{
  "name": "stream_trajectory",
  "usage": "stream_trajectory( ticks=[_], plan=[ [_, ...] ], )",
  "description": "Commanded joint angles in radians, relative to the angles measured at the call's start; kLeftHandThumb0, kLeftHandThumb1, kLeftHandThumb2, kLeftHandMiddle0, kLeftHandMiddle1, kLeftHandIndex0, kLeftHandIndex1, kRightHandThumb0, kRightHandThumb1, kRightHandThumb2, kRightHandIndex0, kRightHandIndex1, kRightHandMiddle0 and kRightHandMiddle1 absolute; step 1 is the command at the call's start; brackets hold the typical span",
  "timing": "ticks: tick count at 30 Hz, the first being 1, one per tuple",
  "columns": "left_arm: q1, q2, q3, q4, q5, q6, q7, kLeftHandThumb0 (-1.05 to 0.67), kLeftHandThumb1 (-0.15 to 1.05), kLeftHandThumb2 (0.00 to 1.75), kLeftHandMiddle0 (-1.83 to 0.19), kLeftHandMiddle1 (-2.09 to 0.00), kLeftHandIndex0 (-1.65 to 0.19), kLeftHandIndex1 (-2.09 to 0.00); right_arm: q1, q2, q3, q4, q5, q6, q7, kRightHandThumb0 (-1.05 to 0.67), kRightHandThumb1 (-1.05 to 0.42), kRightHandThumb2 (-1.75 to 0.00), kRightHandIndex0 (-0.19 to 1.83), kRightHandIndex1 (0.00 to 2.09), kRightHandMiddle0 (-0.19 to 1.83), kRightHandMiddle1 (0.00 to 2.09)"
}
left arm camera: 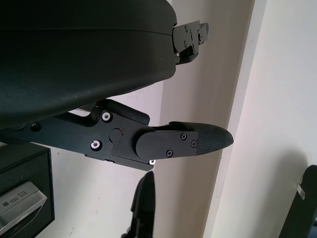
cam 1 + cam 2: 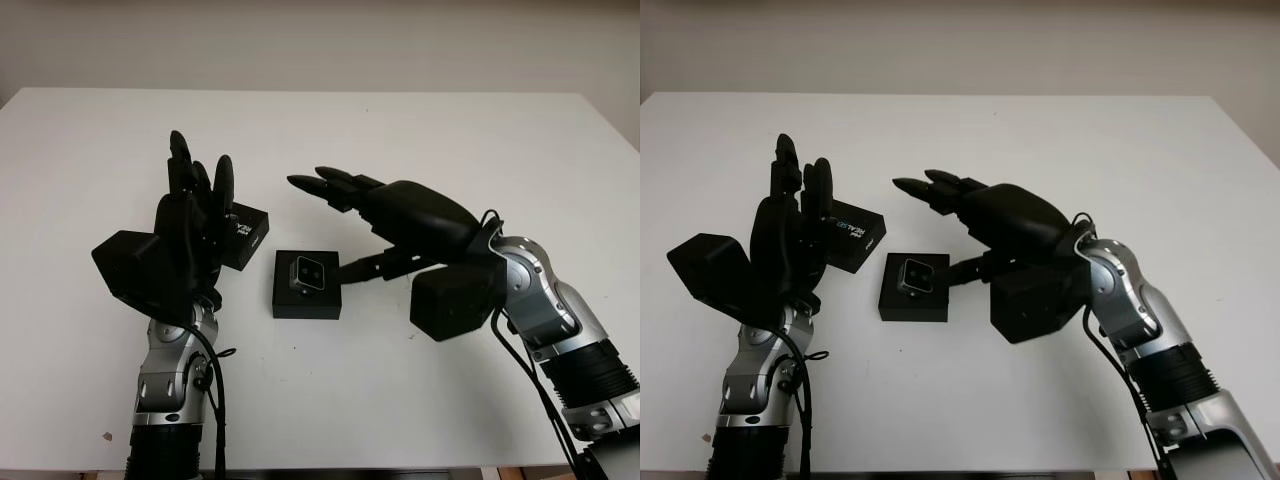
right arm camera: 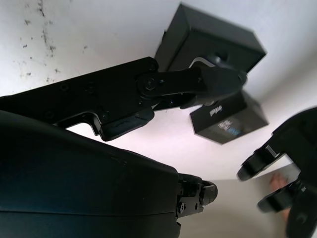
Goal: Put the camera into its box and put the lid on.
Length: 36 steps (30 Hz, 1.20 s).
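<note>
The camera [image 2: 306, 273] already sits in its box [image 2: 306, 298]; the lid [image 2: 244, 238], just beside the box, looks light, stiff and slick, so take its edges; your left hand [image 2: 190, 215] and right hand [image 2: 385, 210] are open, holding nothing.

White table [image 2: 420, 130]: one.
Black open box [image 2: 306, 298], near centre: one.
Silver-rimmed, black-faced camera [image 2: 307, 274], seated in that box: one.
Black lid [image 2: 243, 235] with printed lettering, lying just left of and beyond the box: one.
Black robot hands: two — left hand [image 2: 190, 215] at the left beside the lid, right hand [image 2: 385, 215] at the right beside the box.
</note>
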Motion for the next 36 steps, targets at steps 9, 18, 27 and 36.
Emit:
stream_trajectory(
  ticks=[9, 18, 27, 36],
  plan=[
    [0.0, 0.001, 0.003, -0.019, 0.001, -0.006, 0.005, -0.62, 1.05, 0.38, 0.19, 0.0, 0.19, 0.0, 0.014, -0.057, 0.045, 0.054, -0.051, -0.175, 0.027, -0.9, -1.05, -0.64, -0.15, 0.01, -0.13, 0.03],
    [0.006, -0.001, 0.001, -0.023, 0.008, -0.008, 0.012, -0.62, 1.05, 0.38, 0.19, 0.0, 0.19, 0.0, 0.014, -0.06, 0.089, 0.109, -0.19, -0.238, -0.041, -0.92, -1.05, -0.6, -0.15, 0.04, -0.07, 0.07],
    [0.009, -0.005, -0.002, -0.028, 0.01, -0.014, 0.018, -0.67, 1.05, 0.34, 0.19, 0.0, 0.19, 0.0, -0.022, -0.041, 0.146, 0.179, -0.291, -0.267, -0.118, -0.93, -1.05, -0.6, -0.12, 0.05, -0.02, 0.08],
    [0.009, -0.011, -0.012, -0.036, 0.02, -0.013, 0.033, -0.67, 1.05, 0.35, 0.19, 0.0, 0.19, 0.0, -0.06, -0.034, 0.179, 0.224, -0.31, -0.307, -0.154, -0.94, -1.05, -0.62, -0.08, 0.07, 0.02, 0.08]
  ],
)
